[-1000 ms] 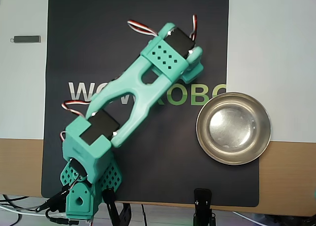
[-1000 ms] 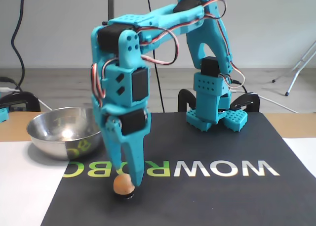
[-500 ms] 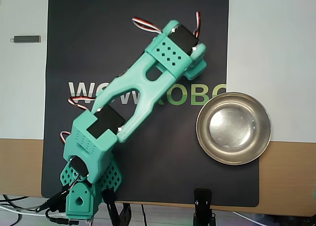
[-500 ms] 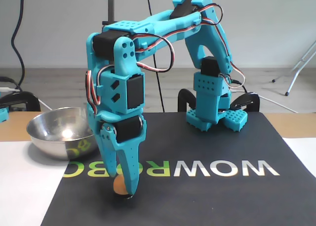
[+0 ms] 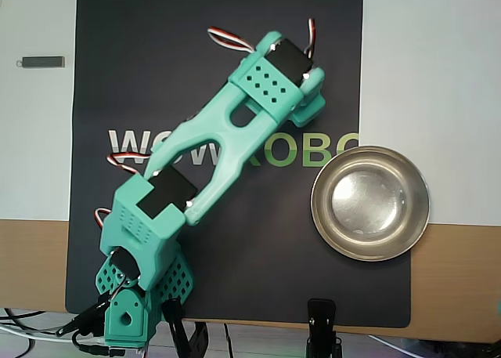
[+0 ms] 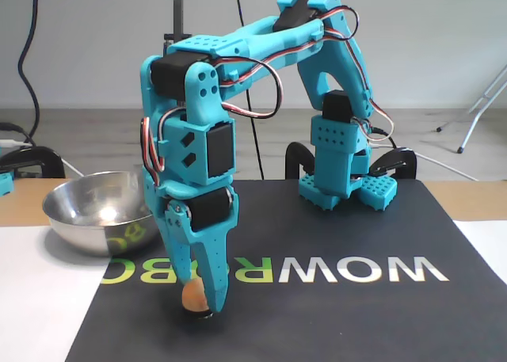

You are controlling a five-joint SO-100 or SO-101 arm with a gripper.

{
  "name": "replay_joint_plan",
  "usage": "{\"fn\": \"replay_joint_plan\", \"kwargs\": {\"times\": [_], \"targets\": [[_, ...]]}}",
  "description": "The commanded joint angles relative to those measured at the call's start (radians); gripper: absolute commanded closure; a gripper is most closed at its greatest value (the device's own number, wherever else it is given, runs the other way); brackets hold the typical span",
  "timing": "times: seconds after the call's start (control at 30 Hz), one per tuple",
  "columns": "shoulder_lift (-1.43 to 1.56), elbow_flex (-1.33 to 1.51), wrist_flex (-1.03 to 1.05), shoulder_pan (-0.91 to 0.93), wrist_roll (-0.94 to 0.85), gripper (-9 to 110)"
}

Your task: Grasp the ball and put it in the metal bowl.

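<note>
- The wooden table carries everything, its top partly covered by white sheets under a dark mat.
- The black rectangular mat with grey and green lettering lies in the middle of the table; it serves as the landmark for all that follows.
- The turquoise plastic arm stands with its base on the mat's back edge in the fixed view, and arches over the mat to point straight down near its front edge.
- The round shallow silver metal bowl sits at the mat's edge, overlapping the mat's right border in the overhead view and standing at the mat's left rear corner in the fixed view. It holds nothing.
- The turquoise two-finger gripper hangs vertically over the mat's front part, its tips almost on the mat, just in front of the lettering. The jaws are nearly together, with the ball between them; the near finger crosses the ball's right side, and contact looks likely, though a firm clamp cannot be confirmed.
- The small smooth peach-orange ball rests low on the mat near its front left corner in the fixed view, well apart from the bowl. In the overhead view the arm hides it.
- A small grey bar lies on the white sheet off the mat's left side in the overhead view.
</note>
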Motion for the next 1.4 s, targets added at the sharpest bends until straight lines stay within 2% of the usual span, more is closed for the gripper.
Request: {"fn": "replay_joint_plan", "kwargs": {"times": [0.0, 0.83, 1.13, 1.23, 1.37], "targets": [[-0.008, -0.009, -0.002, -0.014, -0.005, 26], [-0.023, -0.018, -0.003, -0.020, -0.005, 26], [-0.023, -0.018, -0.003, -0.018, 0.002, 58], [-0.023, -0.018, -0.003, -0.018, 0.003, 63], [-0.023, -0.018, -0.003, -0.017, 0.003, 63]]}}
